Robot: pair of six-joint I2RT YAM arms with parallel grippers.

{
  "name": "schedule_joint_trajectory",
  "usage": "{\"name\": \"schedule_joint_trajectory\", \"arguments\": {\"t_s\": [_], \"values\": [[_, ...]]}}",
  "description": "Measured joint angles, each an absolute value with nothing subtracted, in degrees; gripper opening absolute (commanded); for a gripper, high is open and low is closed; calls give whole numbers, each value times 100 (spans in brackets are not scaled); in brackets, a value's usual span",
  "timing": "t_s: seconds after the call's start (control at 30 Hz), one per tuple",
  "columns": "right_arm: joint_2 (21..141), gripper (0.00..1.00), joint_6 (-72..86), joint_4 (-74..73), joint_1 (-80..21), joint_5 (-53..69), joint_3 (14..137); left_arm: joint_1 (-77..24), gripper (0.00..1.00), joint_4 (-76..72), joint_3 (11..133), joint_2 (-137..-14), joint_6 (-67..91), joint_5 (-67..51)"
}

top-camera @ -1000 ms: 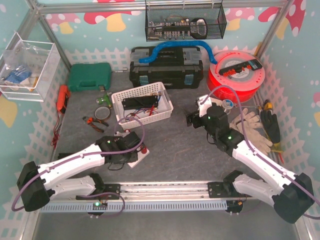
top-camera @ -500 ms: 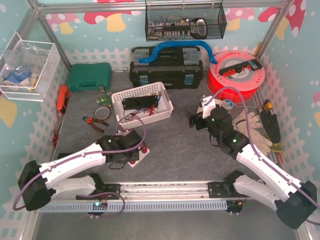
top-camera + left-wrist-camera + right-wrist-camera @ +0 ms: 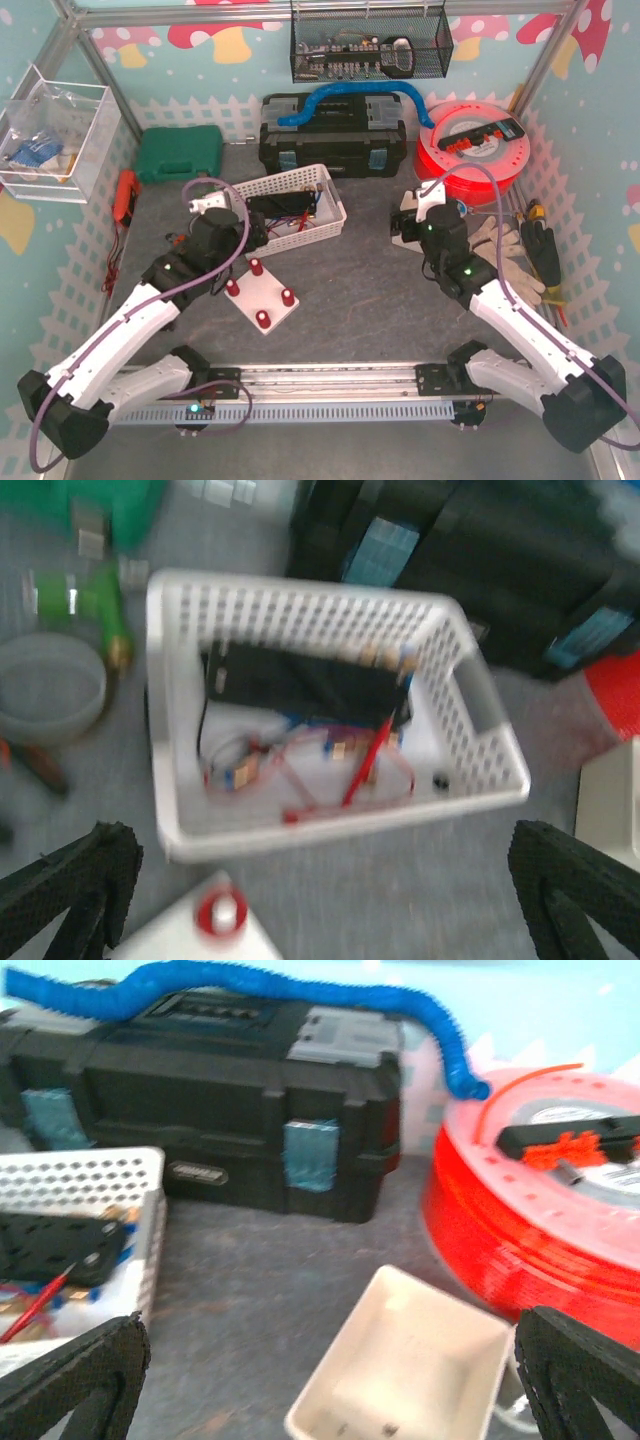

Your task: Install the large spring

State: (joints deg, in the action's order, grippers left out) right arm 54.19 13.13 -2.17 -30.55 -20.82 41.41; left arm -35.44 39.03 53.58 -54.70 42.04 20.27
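Observation:
A white base plate lies on the grey table, carrying several upright red-capped posts. One post shows in the left wrist view as a red ring round a white core. I cannot tell which of them is the large spring. My left gripper hangs above and behind the plate, facing the white basket. In its own view the left gripper is open with nothing between its fingers. My right gripper is open over a small cream tray and holds nothing.
The white basket of wires and a black part stands behind the plate. A black toolbox with a blue hose, a red spool and a green case line the back. Gloves lie at the right, pliers at the left.
My left gripper opened and rose up and back off the base plate toward the basket, uncovering the red posts. The right arm shifted slightly back and to the right.

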Motion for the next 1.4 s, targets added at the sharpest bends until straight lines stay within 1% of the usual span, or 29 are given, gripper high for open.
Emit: {"name": "schedule_joint_trajectory", "arguments": {"t_s": [0.07,0.17,0.3,0.47,0.6,0.9,1.07,1.23,1.4], "values": [[5557,99,1146,47,-2816,-2126,4141,-3404,99,3098,5282,-5474,3538,2200],[5909,99,884,510,-2394,-2134,4132,-3197,99,1649,4845,-5527,2462,2397],[6368,99,580,1245,-1780,-2049,3885,-2237,99,12,3942,-5929,1361,2239],[6759,99,231,2095,-1135,-1852,3282,-1076,99,-1365,2762,-6226,797,1754],[6877,99,180,2633,-738,-1553,2882,-620,99,-2237,2283,-6233,659,1374],[7461,99,165,4176,-38,-1037,2117,-117,99,-3879,1365,-6954,582,545],[7959,99,222,4831,193,-565,2102,-115,99,-4604,1441,-7502,408,12],[8497,99,217,5227,193,-211,2106,-115,99,-5157,1743,-8077,366,-167],[8545,99,209,5846,193,-32,1835,-139,99,-5972,1715,-8512,366,-261]]}}
